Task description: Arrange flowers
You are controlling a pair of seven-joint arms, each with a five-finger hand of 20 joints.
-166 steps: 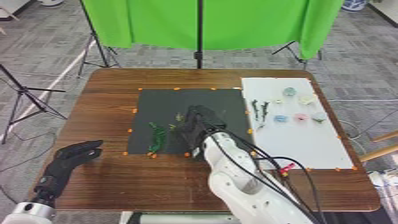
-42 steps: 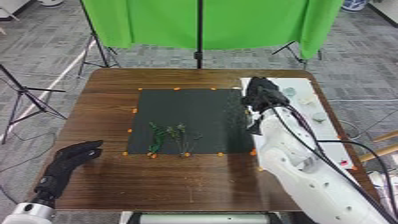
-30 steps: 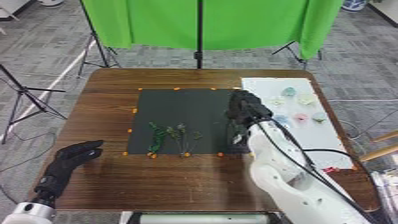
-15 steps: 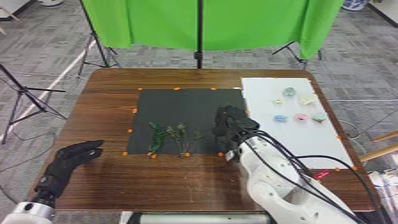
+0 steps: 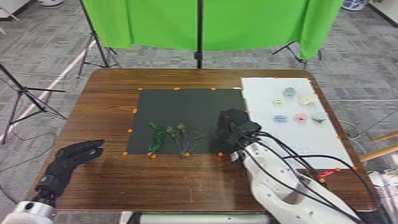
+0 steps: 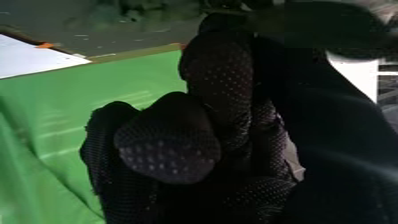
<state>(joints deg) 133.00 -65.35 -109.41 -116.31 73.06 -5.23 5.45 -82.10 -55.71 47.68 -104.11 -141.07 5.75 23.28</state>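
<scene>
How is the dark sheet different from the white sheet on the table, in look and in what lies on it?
The dark sheet is nearly black, while the white sheet is pale. The white sheet reaches farther front to back than the dark sheet. Green stems lie on the dark sheet; pastel flower heads lie on the white sheet. Both sheets lie flat.
</scene>
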